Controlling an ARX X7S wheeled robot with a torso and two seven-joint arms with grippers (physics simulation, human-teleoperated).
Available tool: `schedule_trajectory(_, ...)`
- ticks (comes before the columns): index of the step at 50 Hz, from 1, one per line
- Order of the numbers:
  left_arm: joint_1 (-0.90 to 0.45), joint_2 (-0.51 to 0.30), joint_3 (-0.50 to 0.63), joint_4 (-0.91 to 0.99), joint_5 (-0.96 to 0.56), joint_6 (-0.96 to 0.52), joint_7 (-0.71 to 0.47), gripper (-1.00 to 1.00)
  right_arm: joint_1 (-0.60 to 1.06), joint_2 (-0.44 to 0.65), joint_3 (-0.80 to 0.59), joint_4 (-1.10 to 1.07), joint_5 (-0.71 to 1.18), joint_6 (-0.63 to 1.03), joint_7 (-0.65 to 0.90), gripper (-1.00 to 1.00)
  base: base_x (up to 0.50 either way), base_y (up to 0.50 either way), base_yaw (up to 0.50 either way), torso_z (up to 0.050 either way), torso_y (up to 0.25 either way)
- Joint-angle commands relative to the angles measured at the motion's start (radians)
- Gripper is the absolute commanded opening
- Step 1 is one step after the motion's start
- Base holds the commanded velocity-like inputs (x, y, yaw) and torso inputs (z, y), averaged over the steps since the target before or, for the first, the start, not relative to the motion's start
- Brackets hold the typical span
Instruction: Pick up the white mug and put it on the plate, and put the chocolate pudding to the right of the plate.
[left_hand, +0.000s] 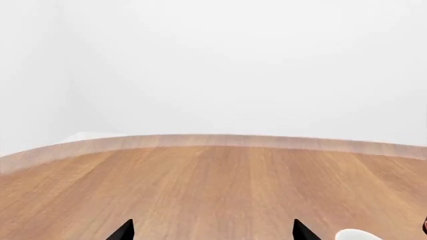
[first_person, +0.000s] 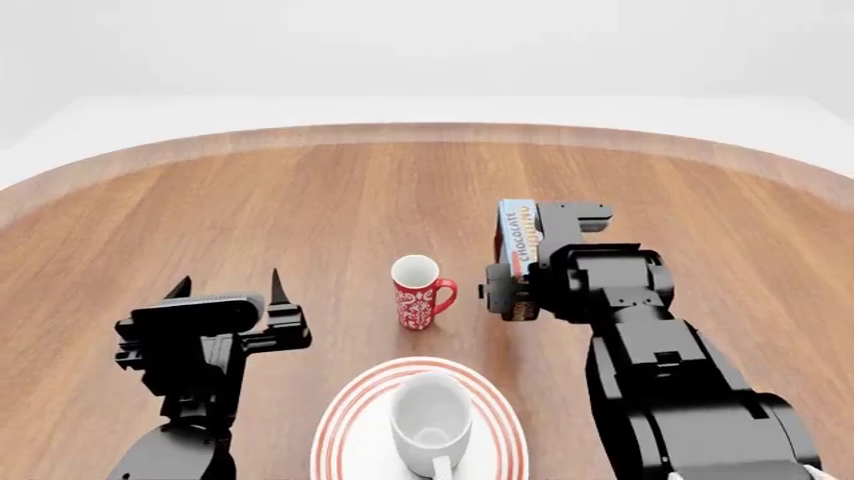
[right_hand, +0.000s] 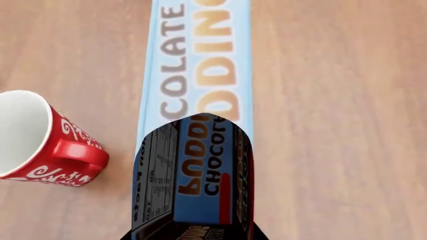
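The white mug stood upright on the red-ringed plate at the near edge of the rectangular wooden table, its handle toward the robot. The right gripper was clamped on the chocolate pudding box, which was beyond the plate and to its right, just right of a small red mug standing apart from it. The left gripper hovered over bare wood to the plate's left, its two fingers spread and grasping nothing.
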Motion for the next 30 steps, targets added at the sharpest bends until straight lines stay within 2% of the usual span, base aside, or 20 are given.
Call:
schedule_trajectory(1,0.003,-0.001,-0.003,0.003,-0.004,0.01,-0.002,1.0,0.034,0.025,0.034,0.0,-0.068,0.006,-0.063,-1.0,0.0,0.0,0.0,0.0,0.0)
schedule_trajectory(8,0.003,-0.003,-0.004,0.01,-0.006,0.004,-0.01,1.0,0.03,0.067,0.002,-0.027,-0.089,0.005,-0.147,-1.0,0.0,0.0,0.0,0.0,0.0)
schedule_trajectory(11,0.007,-0.005,-0.004,0.012,-0.005,0.008,-0.01,1.0,-0.25,0.138,0.001,-0.477,-0.076,0.44,-0.192,-1.0,0.0,0.0,0.0,0.0,0.0)
schedule_trajectory(13,0.008,-0.006,-0.005,0.014,-0.005,0.007,-0.012,1.0,-0.353,0.183,-0.002,-0.777,-0.065,0.593,-0.218,-1.0,0.0,0.0,0.0,0.0,0.0)
schedule_trajectory(16,0.005,-0.007,-0.004,0.022,-0.007,0.004,-0.014,1.0,-0.45,0.237,0.012,-1.227,-0.046,0.73,-0.246,-1.0,0.0,0.0,0.0,0.0,0.0)
schedule_trajectory(18,0.007,-0.007,-0.003,0.023,-0.006,0.007,-0.014,1.0,-0.49,0.263,0.031,-1.353,-0.037,0.781,-0.255,-1.0,0.0,0.0,0.0,0.0,0.0)
schedule_trajectory(19,0.007,-0.008,-0.003,0.023,-0.006,0.007,-0.014,1.0,-0.53,0.298,0.046,-1.397,0.005,0.787,-0.255,-1.0,0.0,0.0,0.0,0.0,0.0)
schedule_trajectory(21,0.007,-0.01,-0.006,0.028,-0.008,0.004,-0.016,1.0,-0.559,0.346,0.071,-1.426,0.163,0.787,-0.141,-1.0,0.0,0.0,0.0,0.0,0.0)
schedule_trajectory(24,0.009,-0.012,-0.008,0.032,-0.01,0.005,-0.018,1.0,-0.665,0.479,0.139,-1.536,0.584,0.787,0.137,-1.0,0.0,0.0,0.0,0.0,0.0)
schedule_trajectory(28,0.01,-0.012,-0.006,0.031,-0.009,0.007,-0.018,1.0,-0.738,0.56,0.205,-1.59,0.846,0.785,0.286,-1.0,0.0,0.0,0.0,0.0,0.0)
schedule_trajectory(30,0.01,-0.012,-0.005,0.034,-0.009,0.007,-0.019,1.0,-0.764,0.585,0.213,-1.612,0.913,0.783,0.319,-1.0,0.0,0.0,0.0,0.0,0.0)
